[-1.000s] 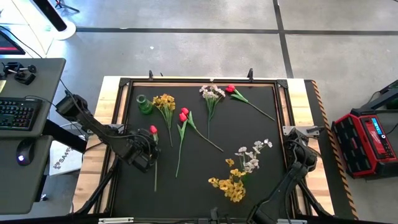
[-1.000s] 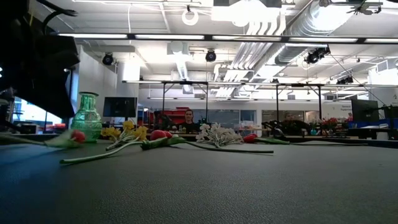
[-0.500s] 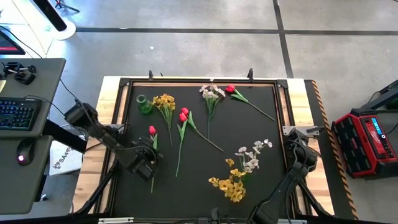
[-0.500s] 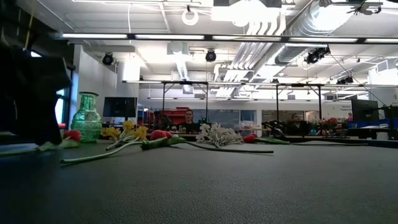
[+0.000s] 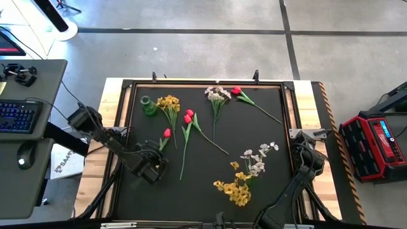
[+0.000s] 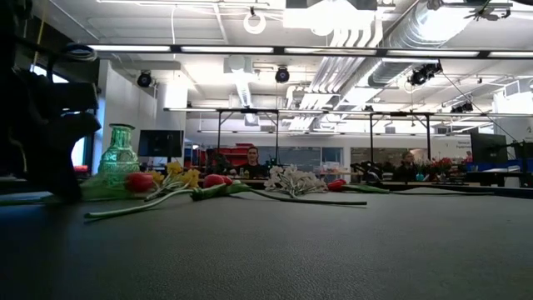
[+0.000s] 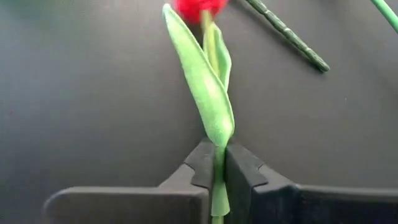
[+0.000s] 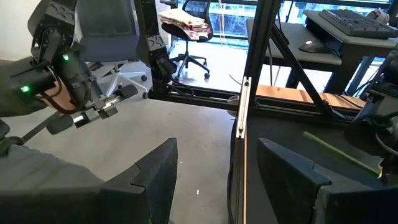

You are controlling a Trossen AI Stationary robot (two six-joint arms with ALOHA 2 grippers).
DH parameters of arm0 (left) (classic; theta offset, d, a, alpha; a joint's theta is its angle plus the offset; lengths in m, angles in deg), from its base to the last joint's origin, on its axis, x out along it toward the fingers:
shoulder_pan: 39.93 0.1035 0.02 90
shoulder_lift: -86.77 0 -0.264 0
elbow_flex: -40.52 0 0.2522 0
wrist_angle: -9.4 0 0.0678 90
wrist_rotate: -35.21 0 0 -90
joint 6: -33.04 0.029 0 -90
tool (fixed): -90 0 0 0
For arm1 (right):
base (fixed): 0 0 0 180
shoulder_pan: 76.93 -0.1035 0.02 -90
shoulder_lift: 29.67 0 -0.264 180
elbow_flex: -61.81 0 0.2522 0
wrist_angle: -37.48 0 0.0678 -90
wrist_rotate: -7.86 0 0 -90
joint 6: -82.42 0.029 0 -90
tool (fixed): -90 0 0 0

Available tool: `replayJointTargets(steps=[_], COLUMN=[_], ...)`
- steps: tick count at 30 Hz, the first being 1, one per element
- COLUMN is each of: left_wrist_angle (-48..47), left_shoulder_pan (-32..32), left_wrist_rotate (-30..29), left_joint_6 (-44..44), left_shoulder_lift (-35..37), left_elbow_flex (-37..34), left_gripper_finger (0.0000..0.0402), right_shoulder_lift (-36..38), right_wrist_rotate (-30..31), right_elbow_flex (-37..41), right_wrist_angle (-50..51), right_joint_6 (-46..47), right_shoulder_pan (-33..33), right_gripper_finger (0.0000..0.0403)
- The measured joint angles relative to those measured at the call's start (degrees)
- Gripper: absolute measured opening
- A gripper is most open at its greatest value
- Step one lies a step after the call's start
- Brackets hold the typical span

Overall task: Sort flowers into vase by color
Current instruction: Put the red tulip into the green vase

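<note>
The left gripper [image 7: 217,180] was clamped on the green stem of a red artificial tulip [image 5: 165,136], its two dark fingers [image 7: 245,177] pressed together around the stem just below a long green leaf. The red bloom pointed away from the gripper, toward the far side of the black-topped desk [image 5: 210,184].

Beyond the gripper and a little to its left stood a small green glass vase [image 5: 147,106], upright near the desk's far left corner. Just beside the vase lay a bushy yellow blossom spray [image 5: 168,104], and next to that two more red tulips [image 5: 187,117] with long stems. Farther off to the gripper's right lay a whitish small-blossom spray [image 5: 217,96] and another red tulip [image 5: 236,91]. Well apart, near the right arm, a second yellow spray [image 5: 236,190] touched a second whitish spray [image 5: 258,157].

The right gripper [image 8: 214,177] waited at the desk's near edge, right of the middle, fingers apart and holding nothing.
</note>
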Motion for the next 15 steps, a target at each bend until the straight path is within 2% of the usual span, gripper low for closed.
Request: replayJointTargets(steps=[2,4,9,11,15], left_wrist_angle=[-0.05,0.04,3.94,7.4,19.08], left_shoulder_pan=[-0.36,-1.42,-6.07,-8.41,-11.82], left_wrist_rotate=[0.1,-2.37,-15.38,-20.88,-28.15], left_joint_6=[0.18,0.79,5.21,10.18,27.69], left_shoulder_lift=[2.09,5.21,14.51,18.34,25.67], left_elbow_flex=[-0.05,-0.08,-0.06,-0.04,-0.04], left_gripper_finger=[0.001,0.0008,0.0003,0.0002,0.0001], right_shoulder_lift=[0.0,0.0,0.0,0.0,0.03], right_wrist_rotate=[0.45,1.25,3.87,-0.88,-20.5], right_elbow_flex=[0.0,0.0,0.0,0.0,-0.09], right_wrist_angle=[0.0,0.0,-2.38,-4.15,-9.89], right_joint_6=[-0.02,-0.53,-4.57,-6.41,-12.69], right_shoulder_pan=[-0.07,-0.44,-1.8,-1.76,1.85], right_gripper_finger=[0.0204,0.0204,0.0204,0.0204,0.0204])
